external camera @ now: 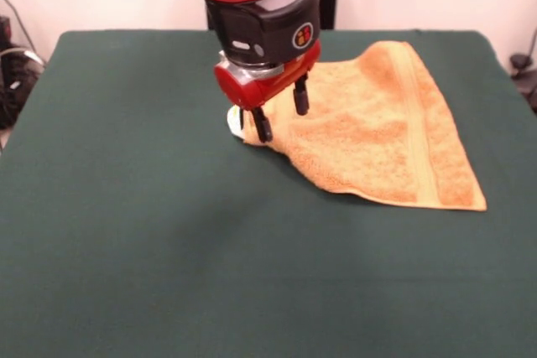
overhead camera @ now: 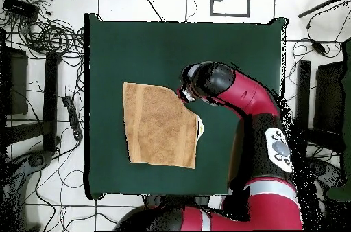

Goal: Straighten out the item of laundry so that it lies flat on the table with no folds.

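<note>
Front view: hand [external camera: 279, 115] open, fingers hovering above the towel's [external camera: 377, 136] left edge. Towel lies on the table [external camera: 126, 207], beside the arm. Advice: pinch only the top layer, then pull outward, low.

In the front view the table [external camera: 126, 232] lies bare left of the towel [external camera: 377, 136], apparently clear; the arm [external camera: 260, 6] overhangs the towel's left edge.

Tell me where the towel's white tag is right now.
In the front view the white tag sits at the towel's left corner, just left of the hand. In the overhead view it shows at the towel's right edge, beside the arm.
</note>
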{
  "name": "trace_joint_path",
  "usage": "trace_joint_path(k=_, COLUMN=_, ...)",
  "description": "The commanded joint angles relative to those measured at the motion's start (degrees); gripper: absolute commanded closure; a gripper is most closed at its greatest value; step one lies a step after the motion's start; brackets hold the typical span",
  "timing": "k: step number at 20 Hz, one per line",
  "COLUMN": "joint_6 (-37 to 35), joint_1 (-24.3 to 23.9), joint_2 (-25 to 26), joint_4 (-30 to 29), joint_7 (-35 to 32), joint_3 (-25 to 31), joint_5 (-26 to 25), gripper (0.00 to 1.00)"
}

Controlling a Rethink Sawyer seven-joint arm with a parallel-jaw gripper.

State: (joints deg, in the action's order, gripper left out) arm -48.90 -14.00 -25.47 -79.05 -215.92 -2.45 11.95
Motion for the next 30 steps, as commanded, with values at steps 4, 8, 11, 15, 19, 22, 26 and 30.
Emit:
trace_joint_path(k=4, joint_6=1.3, joint_1=2.8, joint_2=6.9, joint_4=-2.8, joint_7=0.6, joint_3=4.3, joint_5=1.4, gripper=0.0)
trace_joint_path(k=8, joint_6=3.2, joint_1=3.2, joint_2=9.0, joint_4=-1.6, joint_7=0.5, joint_3=3.7, joint_5=0.8, gripper=0.0)
trace_joint_path(k=11, joint_6=4.7, joint_1=3.3, joint_2=10.7, joint_4=-0.8, joint_7=0.5, joint_3=3.3, joint_5=0.5, gripper=0.0)
trace_joint_path(k=15, joint_6=5.9, joint_1=4.0, joint_2=14.1, joint_4=2.0, joint_7=-0.5, joint_3=1.9, joint_5=-0.1, gripper=0.0)
trace_joint_path(k=19, joint_6=8.3, joint_1=3.7, joint_2=16.5, joint_4=3.0, joint_7=0.4, joint_3=1.2, joint_5=-0.7, gripper=0.0)
trace_joint_path(k=22, joint_6=9.7, joint_1=3.2, joint_2=17.5, joint_4=3.0, joint_7=1.2, joint_3=1.2, joint_5=-0.7, gripper=0.0)
trace_joint_path(k=26, joint_6=9.8, joint_1=3.2, joint_2=18.6, joint_4=4.0, joint_7=1.3, joint_3=1.2, joint_5=-0.6, gripper=0.0)
trace_joint_path(k=30, joint_6=8.8, joint_1=3.3, joint_2=18.8, joint_4=4.6, joint_7=1.1, joint_3=1.5, joint_5=-0.1, gripper=1.0)
